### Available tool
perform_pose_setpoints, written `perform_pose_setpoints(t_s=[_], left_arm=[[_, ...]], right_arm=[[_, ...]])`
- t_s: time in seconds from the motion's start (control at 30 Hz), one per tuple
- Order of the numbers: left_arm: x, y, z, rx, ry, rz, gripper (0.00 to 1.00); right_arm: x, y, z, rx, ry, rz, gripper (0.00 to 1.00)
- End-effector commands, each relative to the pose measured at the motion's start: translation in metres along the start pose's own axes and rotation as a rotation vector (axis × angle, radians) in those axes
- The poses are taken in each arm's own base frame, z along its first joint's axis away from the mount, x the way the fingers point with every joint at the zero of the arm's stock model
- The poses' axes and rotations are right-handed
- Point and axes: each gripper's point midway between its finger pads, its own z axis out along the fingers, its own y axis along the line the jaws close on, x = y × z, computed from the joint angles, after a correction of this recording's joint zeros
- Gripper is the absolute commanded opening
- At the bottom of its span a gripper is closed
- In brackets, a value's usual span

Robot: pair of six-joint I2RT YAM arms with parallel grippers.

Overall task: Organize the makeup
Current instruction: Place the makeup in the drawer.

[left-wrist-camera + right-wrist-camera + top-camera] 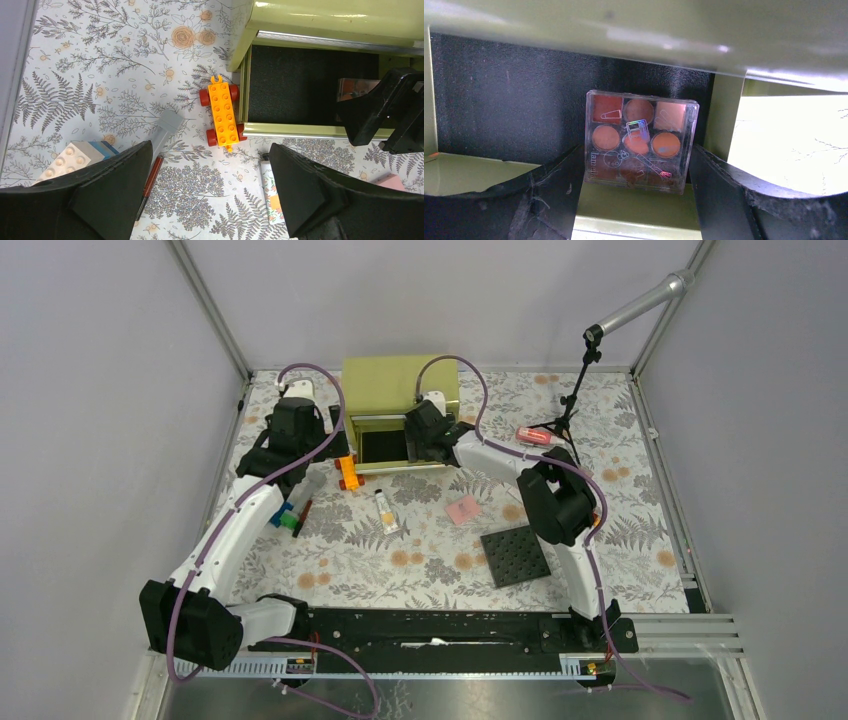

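Note:
My right gripper (638, 167) reaches into the open black-lined drawer (499, 100) of the green box (398, 382), with a finger against each side of a clear eyeshadow palette (640, 137) whose near edge rests on the drawer's front rim. My left gripper (210, 150) is wide open and empty above the table; in the top view it (325, 450) is left of the drawer. Under it lie a red-brown pencil (151, 177) and a cream tube with a black cap (270, 192). A pink square compact (462, 509) and a pink-red tube (535, 435) lie on the table. No sponges show.
An orange toy car (223, 114) sits against the drawer's left front corner. A grey-handled tool (167, 127) and toy blocks (75, 157) lie to the left. A dark studded plate (515, 556) lies front right. A microphone stand (570, 405) stands at the back right.

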Motion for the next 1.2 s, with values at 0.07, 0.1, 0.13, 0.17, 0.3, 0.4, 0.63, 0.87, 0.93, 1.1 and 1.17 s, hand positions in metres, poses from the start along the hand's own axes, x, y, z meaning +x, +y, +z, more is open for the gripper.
perform_pose_setpoints(t_s=[0.07, 0.1, 0.13, 0.17, 0.3, 0.4, 0.63, 0.87, 0.93, 1.1, 1.17], left_arm=[[-0.013, -0.003, -0.003, 0.028, -0.050, -0.007, 0.99], [-0.013, -0.003, -0.004, 0.027, -0.051, -0.006, 0.99], [-0.013, -0.003, -0.003, 0.027, -0.050, -0.006, 0.99], [-0.012, -0.002, -0.003, 0.027, -0.049, -0.006, 0.99], [-0.013, -0.003, -0.003, 0.029, -0.050, -0.007, 0.99], [-0.012, -0.003, -0.003, 0.032, -0.046, -0.006, 0.99], [-0.011, -0.003, -0.001, 0.032, -0.040, -0.006, 0.99], [-0.011, -0.001, -0.001, 0.027, -0.040, -0.007, 0.99], [-0.011, -0.002, 0.000, 0.028, -0.039, -0.007, 0.99], [-0.010, -0.002, 0.001, 0.030, -0.033, -0.006, 0.99], [-0.010, -0.001, 0.001, 0.028, -0.034, -0.007, 0.99]], right_arm=[[-0.004, 0.002, -0.020, -0.041, 0.010, 0.042, 0.63], [-0.004, 0.002, -0.021, -0.044, 0.012, 0.045, 0.67], [-0.003, 0.001, -0.022, -0.047, 0.015, 0.046, 0.70], [-0.002, 0.001, -0.023, -0.047, 0.018, 0.047, 0.72], [-0.008, 0.001, -0.029, -0.055, 0.004, 0.048, 0.79], [-0.020, 0.003, -0.036, -0.062, -0.022, 0.049, 0.81], [-0.038, 0.007, -0.044, -0.077, -0.049, 0.036, 0.85], [-0.050, -0.007, -0.061, -0.030, -0.097, 0.041, 0.86], [-0.057, -0.017, -0.073, -0.007, -0.130, 0.046, 0.86], [-0.058, -0.041, -0.099, 0.029, -0.164, 0.057, 0.90], [-0.048, -0.052, -0.104, 0.044, -0.150, 0.067, 0.92]])
